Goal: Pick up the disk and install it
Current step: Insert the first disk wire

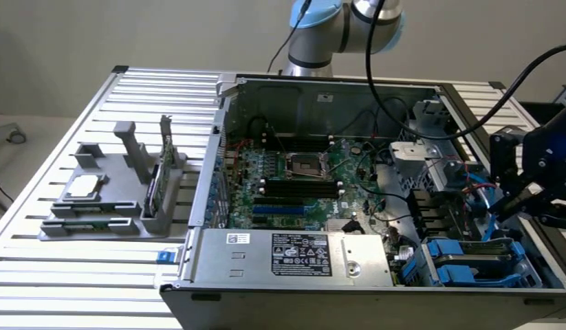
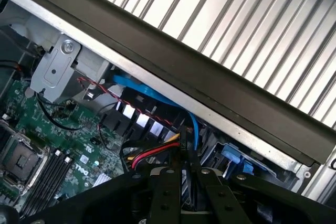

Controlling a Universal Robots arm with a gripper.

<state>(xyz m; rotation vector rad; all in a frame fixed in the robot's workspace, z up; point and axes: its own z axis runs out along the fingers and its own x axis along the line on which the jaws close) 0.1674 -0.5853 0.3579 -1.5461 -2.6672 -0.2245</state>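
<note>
The gripper (image 1: pixel 516 205) (image 2: pixel 184 174) hung over the computer case (image 1: pixel 216 172) at its wall on the exterior view's right. Its two black fingers (image 2: pixel 164 192) were set nearly together with only a slit between them, and nothing could be seen gripped. The disk (image 1: pixel 450 251), known by its blue carrier, lay inside the case in the drive bay at the front corner on that same side. It sat below the gripper and apart from it. Blue plastic of that bay (image 2: pixel 233 157) showed just beyond the fingertips in the wrist view.

On the motherboard (image 1: pixel 301 185) (image 2: pixel 79 145) on the case's floor, a white "DELL" logo (image 2: pixel 84 169) could be read in the wrist view. The power supply (image 1: pixel 356 265) along the case's front carried a white barcode sticker (image 1: pixel 236 238). Beside it was a black label (image 1: pixel 301 256) crowded with certification marks, its print too small to read. The processor socket (image 1: pixel 306 163) sat near the middle of the case.

A blue cable (image 2: pixel 152 94) and a twisted red-and-black wire (image 2: pixel 105 90) ran along the inside of the case wall nearest the gripper.

Outside the case, on the exterior view's left, a grey fixture (image 1: pixel 58 230) stood on the slatted table (image 1: pixel 81 289). It held a silver processor chip (image 1: pixel 85 185) lying flat and a green circuit card (image 1: pixel 165 165) standing on edge.
</note>
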